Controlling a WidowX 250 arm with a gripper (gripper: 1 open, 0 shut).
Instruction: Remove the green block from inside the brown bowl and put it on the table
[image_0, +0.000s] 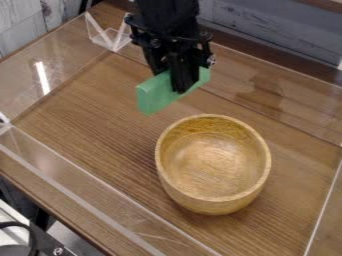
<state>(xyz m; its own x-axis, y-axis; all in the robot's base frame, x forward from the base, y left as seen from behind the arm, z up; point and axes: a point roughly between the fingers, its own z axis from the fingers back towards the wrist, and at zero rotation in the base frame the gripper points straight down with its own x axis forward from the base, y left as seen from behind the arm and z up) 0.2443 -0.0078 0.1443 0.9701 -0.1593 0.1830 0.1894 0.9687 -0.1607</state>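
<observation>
The green block (164, 94) is held by the end effector (170, 72), its fingers pressed together on the block's upper part. Block is carried in the air above the surface (87, 130), tilted, with its lower end pointed down and toward the left of the view. Held outside the brown bowl (214, 164), up and to the left of it in the view; no contact with the bowl is seen. Exact height over the surface cannot be told. The bowl is set upright on the surface, right of center in the view, its interior fully exposed and nothing seen inside. Light wood with a thick rim. Brown planks with darker streaks are shown on the surface. The black arm (167, 22) is seen at the top of the view, reaching down to the block; part of the surface behind is hidden by it. Clear walls are seen along the surface's edges. A black cable (19, 226) is seen at the lower left corner, outside the surface's edge. The block's upper part is partly covered by the dark fingers; its lower part is left visible, flat and plain green.
</observation>
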